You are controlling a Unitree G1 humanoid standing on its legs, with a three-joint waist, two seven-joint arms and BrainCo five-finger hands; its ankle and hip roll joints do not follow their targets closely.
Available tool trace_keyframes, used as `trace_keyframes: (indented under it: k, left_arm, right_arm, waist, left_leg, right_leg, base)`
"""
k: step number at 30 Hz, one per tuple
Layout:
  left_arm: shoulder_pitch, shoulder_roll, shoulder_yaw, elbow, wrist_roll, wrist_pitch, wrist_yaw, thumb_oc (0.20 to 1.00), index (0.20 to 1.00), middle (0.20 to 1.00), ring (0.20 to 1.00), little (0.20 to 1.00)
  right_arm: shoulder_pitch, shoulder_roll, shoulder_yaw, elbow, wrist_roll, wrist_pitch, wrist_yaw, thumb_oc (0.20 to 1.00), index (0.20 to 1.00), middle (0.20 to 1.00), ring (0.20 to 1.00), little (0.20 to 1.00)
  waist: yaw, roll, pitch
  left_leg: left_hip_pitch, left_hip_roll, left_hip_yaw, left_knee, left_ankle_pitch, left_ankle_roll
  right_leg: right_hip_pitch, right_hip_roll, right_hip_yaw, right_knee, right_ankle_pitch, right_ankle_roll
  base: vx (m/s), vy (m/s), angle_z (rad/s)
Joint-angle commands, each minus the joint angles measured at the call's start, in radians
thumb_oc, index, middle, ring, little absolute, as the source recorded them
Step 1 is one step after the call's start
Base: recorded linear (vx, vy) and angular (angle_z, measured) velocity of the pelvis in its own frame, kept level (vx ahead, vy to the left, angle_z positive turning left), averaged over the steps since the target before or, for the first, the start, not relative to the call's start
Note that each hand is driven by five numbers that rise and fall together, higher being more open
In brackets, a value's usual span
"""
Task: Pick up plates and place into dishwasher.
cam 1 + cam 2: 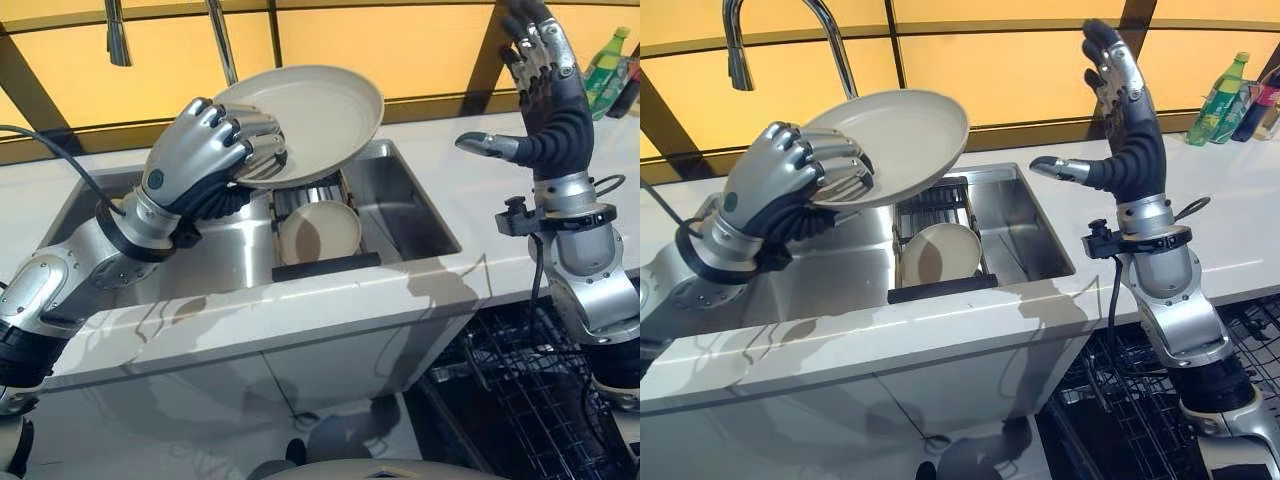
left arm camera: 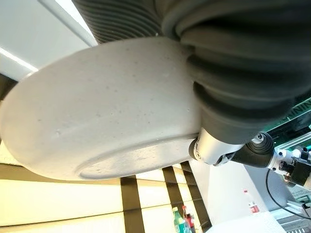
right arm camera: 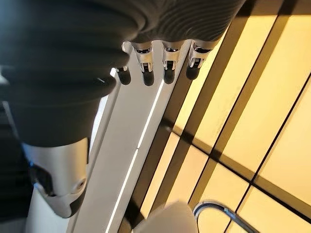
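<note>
A large cream plate [image 1: 310,115] is held tilted above the steel sink [image 1: 400,200], with my left hand [image 1: 215,150] shut on its near rim. Its underside [image 2: 97,111] fills the left wrist view beside that hand's thumb [image 2: 218,145]. A second cream plate [image 1: 318,232] stands in a dark rack [image 1: 325,265] down in the sink. My right hand [image 1: 545,90] is raised upright over the counter to the right of the sink, open, fingers straight, thumb spread toward the held plate, holding nothing. The same fingers [image 3: 165,73] point at the wall in its wrist view.
The faucet [image 1: 825,35] arches over the sink's back. Bottles [image 1: 607,70] stand at the far right of the white counter [image 1: 430,150]. The dishwasher's black wire rack [image 1: 520,400] is pulled out below the counter at lower right.
</note>
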Motion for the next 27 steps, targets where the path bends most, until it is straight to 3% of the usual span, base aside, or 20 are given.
trace_keyframes:
  k: [1,10,18,22,27]
  left_arm:
    - [-0.102,-0.025,0.010,0.002,-0.123,0.004,-0.029,0.200,0.200,0.200,0.200,0.200]
    - [-0.143,-0.058,-0.072,-0.061,-0.362,-0.027,-0.290,0.200,0.200,0.200,0.200,0.200]
    - [-0.174,-0.121,-0.143,-0.126,-0.544,-0.021,-0.473,0.200,0.200,0.200,0.200,0.200]
    - [-0.176,-0.120,-0.144,-0.149,-0.570,-0.027,-0.504,0.200,0.200,0.200,0.200,0.200]
    - [-0.148,-0.075,-0.095,-0.178,-0.580,-0.036,-0.510,0.200,0.200,0.200,0.200,0.200]
  right_arm:
    - [-0.104,-0.082,0.063,-0.048,0.031,-0.027,0.117,1.000,1.000,1.000,1.000,1.000]
    - [-0.225,-0.133,0.193,-0.081,0.033,0.005,0.281,1.000,1.000,1.000,1.000,1.000]
    - [-0.305,-0.100,0.301,-0.101,-0.003,0.009,0.265,1.000,1.000,1.000,1.000,1.000]
    - [-0.317,-0.114,0.327,-0.105,-0.037,0.030,0.299,1.000,1.000,1.000,1.000,1.000]
    - [-0.272,-0.207,0.300,-0.114,-0.065,0.039,0.332,1.000,1.000,1.000,1.000,1.000]
  waist:
    - [0.025,-0.001,-0.083]
    - [0.035,-0.006,-0.095]
    - [0.050,-0.012,-0.096]
    - [0.054,-0.011,-0.101]
    - [0.055,-0.014,-0.101]
  left_leg:
    - [0.056,0.075,0.014,0.010,-0.113,-0.065]
    - [0.055,0.067,-0.001,0.009,-0.111,-0.060]
    - [0.059,0.062,-0.005,0.010,-0.114,-0.053]
    - [0.059,0.062,-0.003,0.010,-0.115,-0.053]
    - [0.059,0.063,0.003,0.013,-0.112,-0.053]
  right_leg:
    - [-0.101,-0.027,0.022,0.029,0.056,0.044]
    - [-0.098,-0.021,0.026,0.025,0.059,0.040]
    - [-0.091,-0.021,0.022,0.024,0.057,0.037]
    - [-0.089,-0.023,0.020,0.024,0.056,0.038]
    - [-0.088,-0.026,0.013,0.030,0.055,0.040]
  base:
    - [0.00,0.000,0.00]
    - [0.00,-0.005,-0.01]
    - [0.00,0.000,0.00]
    - [0.02,0.014,0.00]
    - [0.01,0.004,0.00]
